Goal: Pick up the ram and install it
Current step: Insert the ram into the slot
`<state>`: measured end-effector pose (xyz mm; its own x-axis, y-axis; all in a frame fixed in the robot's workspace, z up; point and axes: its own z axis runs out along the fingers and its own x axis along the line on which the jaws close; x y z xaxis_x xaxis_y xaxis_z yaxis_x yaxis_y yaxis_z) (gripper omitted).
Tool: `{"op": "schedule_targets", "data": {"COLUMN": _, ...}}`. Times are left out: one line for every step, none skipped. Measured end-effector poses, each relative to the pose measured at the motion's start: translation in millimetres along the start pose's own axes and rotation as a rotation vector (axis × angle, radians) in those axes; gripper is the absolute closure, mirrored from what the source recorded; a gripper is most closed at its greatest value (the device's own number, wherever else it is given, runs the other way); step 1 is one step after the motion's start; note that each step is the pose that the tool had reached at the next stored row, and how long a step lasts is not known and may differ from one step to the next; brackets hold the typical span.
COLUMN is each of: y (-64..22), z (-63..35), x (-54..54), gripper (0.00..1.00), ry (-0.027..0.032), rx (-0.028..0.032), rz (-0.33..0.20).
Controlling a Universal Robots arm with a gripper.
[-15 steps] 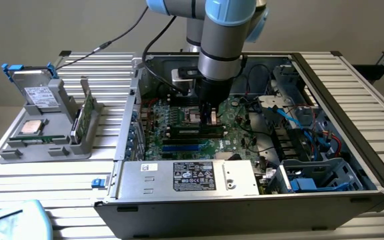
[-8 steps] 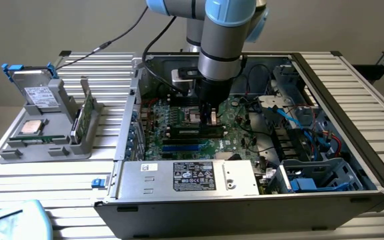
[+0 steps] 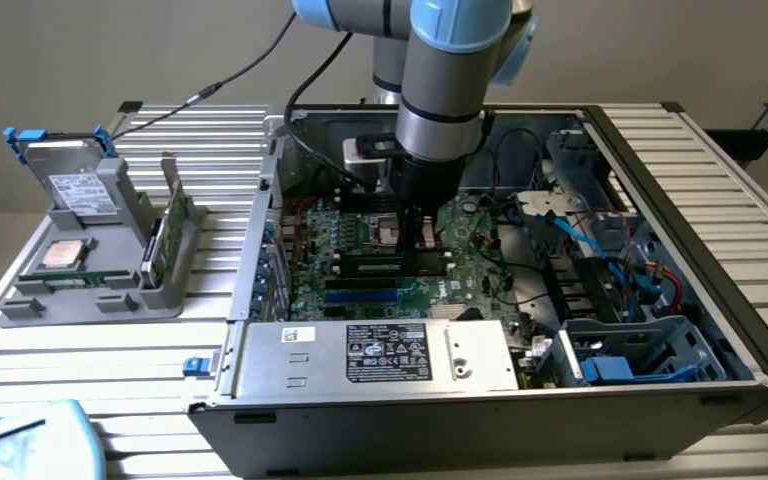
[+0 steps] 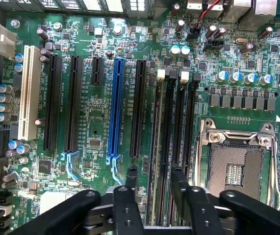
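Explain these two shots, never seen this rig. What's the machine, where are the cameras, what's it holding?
It is one robot arm reaching into an open PC case lying on a slatted table. The exterior view looks on from outside; the wrist view looks from the arm at the motherboard. Its hand is open, fingers apart over the memory slots, holding nothing. At the exterior view's left a grey holder carries a drive, a silver chip and a green board on edge.
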<state>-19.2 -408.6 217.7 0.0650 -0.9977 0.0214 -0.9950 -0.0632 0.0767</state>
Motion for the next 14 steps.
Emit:
{"op": "schedule_targets", "data": {"y": 0.1, "z": -1.2, "x": -0.1, "gripper": 0.54, "ry": -0.0001, "rx": 0.0000, "rz": 0.000}}
{"op": "schedule_targets", "data": {"y": 0.2, "z": -3.1, "x": -0.1, "gripper": 0.54, "ry": -0.0001, "rx": 0.0000, "rz": 0.000}}
{"op": "schedule_targets", "data": {"y": 0.4, "z": -5.2, "x": -0.1, "gripper": 0.54, "ry": 0.0000, "rx": 0.0001, "rz": 0.000}}
{"op": "schedule_targets", "data": {"y": 0.6, "z": -7.3, "x": -0.1, "gripper": 0.54, "ry": -0.0001, "rx": 0.0000, "rz": 0.000}}
{"op": "schedule_targets", "data": {"y": 0.8, "z": -9.5, "x": 0.0, "gripper": 0.54, "ry": -0.0001, "rx": 0.0001, "rz": 0.000}}
{"op": "schedule_targets", "data": {"y": 1.0, "z": -11.5, "x": 0.0, "gripper": 0.54, "ry": -0.0001, "rx": 0.0001, "rz": 0.000}}
{"op": "schedule_targets", "data": {"y": 1.3, "z": -13.3, "x": 0.1, "gripper": 0.54, "ry": -0.0001, "rx": 0.0001, "rz": 0.000}}
{"op": "schedule_targets", "data": {"y": 1.5, "z": -14.8, "x": 0.1, "gripper": 0.54, "ry": 0.0000, "rx": 0.0000, "rz": 0.000}}
{"op": "schedule_targets", "data": {"y": 1.7, "z": -16.2, "x": 0.1, "gripper": 0.54, "ry": 0.0001, "rx": 0.0000, "rz": 0.000}}
{"op": "schedule_targets", "data": {"y": 1.9, "z": -17.9, "x": 0.1, "gripper": 0.54, "ry": 0.0000, "rx": 0.0000, "rz": 0.000}}
{"op": "schedule_targets", "data": {"y": 2.1, "z": -19.5, "x": 0.2, "gripper": 0.54, "ry": 0.0000, "rx": 0.0000, "rz": 0.000}}
{"op": "schedule_targets", "data": {"y": 2.3, "z": -21.0, "x": 0.2, "gripper": 0.54, "ry": 0.0000, "rx": 0.0000, "rz": 0.000}}
{"op": "schedule_targets", "data": {"y": 2.3, "z": -21.3, "x": 0.1, "gripper": 0.54, "ry": -0.0001, "rx": 0.0001, "rz": 0.000}}
{"op": "schedule_targets", "data": {"y": 2.3, "z": -21.3, "x": 0.1, "gripper": 0.54, "ry": -0.0001, "rx": 0.0001, "rz": 0.000}}
